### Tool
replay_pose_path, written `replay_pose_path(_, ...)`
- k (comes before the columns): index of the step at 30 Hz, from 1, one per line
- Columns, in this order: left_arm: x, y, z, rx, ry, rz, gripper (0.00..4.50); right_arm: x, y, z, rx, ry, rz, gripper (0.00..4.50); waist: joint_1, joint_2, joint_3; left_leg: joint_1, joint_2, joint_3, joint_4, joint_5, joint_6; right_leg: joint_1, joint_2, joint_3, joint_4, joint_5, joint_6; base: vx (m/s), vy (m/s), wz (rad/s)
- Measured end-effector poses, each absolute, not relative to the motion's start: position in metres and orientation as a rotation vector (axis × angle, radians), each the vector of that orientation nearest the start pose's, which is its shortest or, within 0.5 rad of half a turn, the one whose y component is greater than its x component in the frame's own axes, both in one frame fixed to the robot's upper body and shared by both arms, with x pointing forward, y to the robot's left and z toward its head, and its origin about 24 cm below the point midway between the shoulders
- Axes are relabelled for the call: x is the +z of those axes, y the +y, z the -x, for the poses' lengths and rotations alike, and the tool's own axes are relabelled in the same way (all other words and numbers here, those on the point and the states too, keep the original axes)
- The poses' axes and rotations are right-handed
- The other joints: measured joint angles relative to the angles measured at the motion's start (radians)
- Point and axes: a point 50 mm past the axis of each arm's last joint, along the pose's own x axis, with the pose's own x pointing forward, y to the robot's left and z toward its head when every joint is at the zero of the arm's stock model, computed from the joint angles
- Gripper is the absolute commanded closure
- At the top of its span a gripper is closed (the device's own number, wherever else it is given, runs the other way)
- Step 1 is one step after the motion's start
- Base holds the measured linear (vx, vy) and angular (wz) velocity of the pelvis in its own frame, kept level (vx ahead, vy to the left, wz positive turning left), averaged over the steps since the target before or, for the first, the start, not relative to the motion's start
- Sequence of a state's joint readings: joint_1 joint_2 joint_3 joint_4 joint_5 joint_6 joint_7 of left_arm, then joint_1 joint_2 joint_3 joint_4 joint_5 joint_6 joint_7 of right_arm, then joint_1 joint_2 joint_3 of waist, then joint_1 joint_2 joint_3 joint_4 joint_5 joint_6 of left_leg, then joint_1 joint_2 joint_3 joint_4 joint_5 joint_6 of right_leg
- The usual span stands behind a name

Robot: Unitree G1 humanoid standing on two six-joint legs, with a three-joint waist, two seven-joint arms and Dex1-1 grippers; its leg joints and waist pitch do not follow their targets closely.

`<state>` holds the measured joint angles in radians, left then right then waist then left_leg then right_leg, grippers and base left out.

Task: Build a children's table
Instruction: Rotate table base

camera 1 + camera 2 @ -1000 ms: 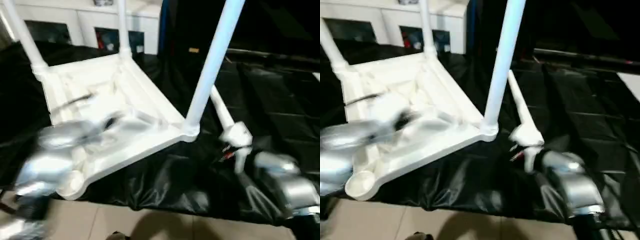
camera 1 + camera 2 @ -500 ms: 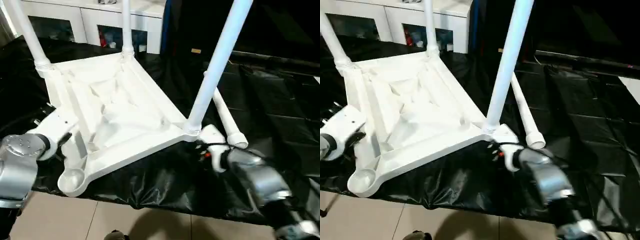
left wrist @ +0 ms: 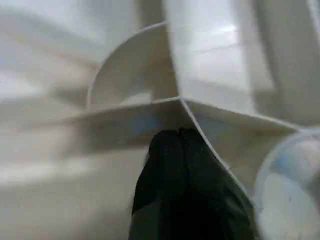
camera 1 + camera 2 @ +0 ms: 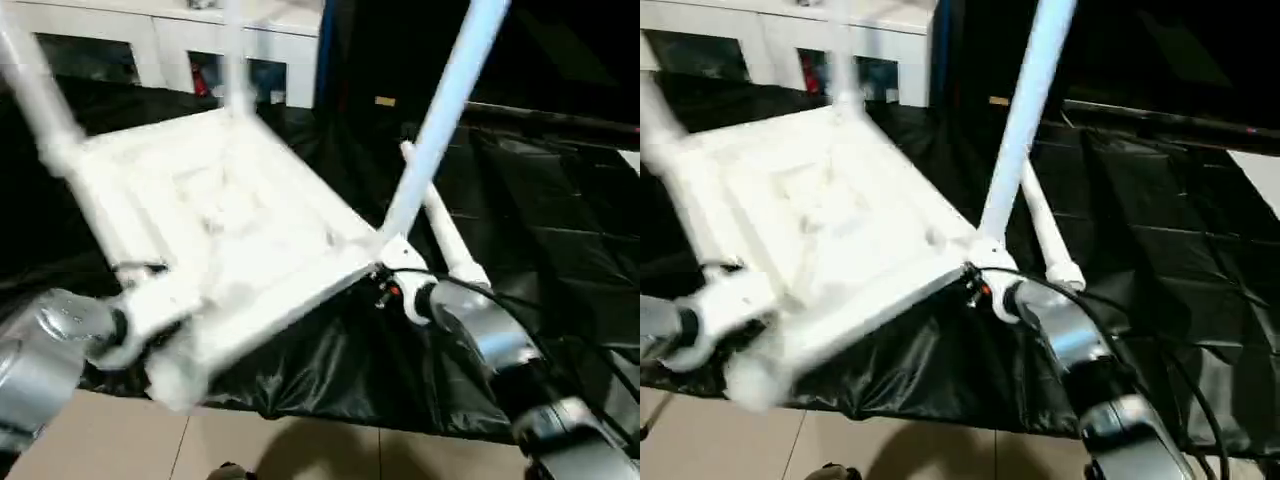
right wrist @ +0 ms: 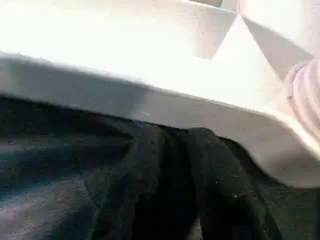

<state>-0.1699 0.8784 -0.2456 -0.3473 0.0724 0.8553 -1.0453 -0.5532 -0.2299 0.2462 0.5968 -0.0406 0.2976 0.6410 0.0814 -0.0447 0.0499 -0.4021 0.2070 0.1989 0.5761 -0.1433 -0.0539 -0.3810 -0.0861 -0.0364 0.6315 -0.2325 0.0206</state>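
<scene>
From the head, the white plastic table [image 4: 230, 230] is lying upside down on the black sheet [image 4: 540, 190], three white tubular legs [image 4: 440, 110] standing up. Left wrist: the left gripper [image 3: 181, 145] is pressing, fingers together, against a rib. Right wrist: the right gripper [image 5: 172, 150] is sitting narrow at the table's rim.

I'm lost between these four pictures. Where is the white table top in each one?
Left eye view: the table top lies upside down, left of centre, on the black sheet.
Right eye view: same spot, left of centre.
Left wrist view: its ribbed underside, just beyond the shut left fingers.
Right wrist view: its outer edge, close up.
Shared landmark: the upright leg in both eye views.
</scene>
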Motion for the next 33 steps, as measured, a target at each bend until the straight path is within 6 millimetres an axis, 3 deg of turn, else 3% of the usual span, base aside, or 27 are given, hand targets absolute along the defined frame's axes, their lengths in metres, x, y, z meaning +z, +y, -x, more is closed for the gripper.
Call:
replay_pose_path(9, 0.082, 0.172, -0.237, -1.063, 0.776, -0.598, 4.50, 0.024, -0.103, -0.335, 0.785, 0.471, 0.319, 4.44, -0.003, -0.001, 0.000, 0.001, 0.001, -0.001, 0.000, 0.003, -0.004, -0.001, 0.001, 0.000, 0.005, 0.000, 0.000, 0.000, 0.000, 0.00)
replay_pose_path(21, 0.070, 0.123, -0.288, -0.983, 0.606, -0.527, 4.50, 0.023, -0.097, -0.337, 0.790, 0.458, 0.320, 4.48, 0.004, 0.001, 0.001, 0.001, 0.001, -0.002, 0.004, 0.003, -0.005, -0.002, 0.001, 0.000, 0.011, 0.001, 0.000, 0.000, 0.000, 0.00)
replay_pose_path(27, 0.067, 0.118, -0.309, -0.877, 0.548, -0.579, 4.50, 0.027, -0.096, -0.341, 0.719, 0.412, 0.316, 4.48, 0.000, 0.004, 0.003, 0.001, 0.001, -0.004, 0.003, 0.003, -0.005, -0.002, 0.001, -0.001, 0.011, 0.002, 0.001, 0.000, 0.000, 0.00)
replay_pose_path(29, 0.066, 0.120, -0.310, -0.867, 0.546, -0.587, 4.50, 0.037, -0.102, -0.345, 0.678, 0.392, 0.287, 4.31, 0.006, 0.010, 0.006, 0.000, 0.001, -0.003, 0.004, 0.003, -0.005, -0.002, 0.001, 0.000, 0.010, 0.002, 0.001, 0.000, 0.000, 0.00)
replay_pose_path(33, 0.071, 0.129, -0.312, -0.838, 0.534, -0.597, 4.50, 0.064, -0.130, -0.357, 0.568, 0.356, 0.212, 4.09, 0.012, 0.010, 0.006, 0.000, 0.001, -0.003, 0.005, 0.003, -0.005, -0.002, 0.001, -0.001, 0.010, 0.002, 0.001, 0.000, 0.000, 0.00)
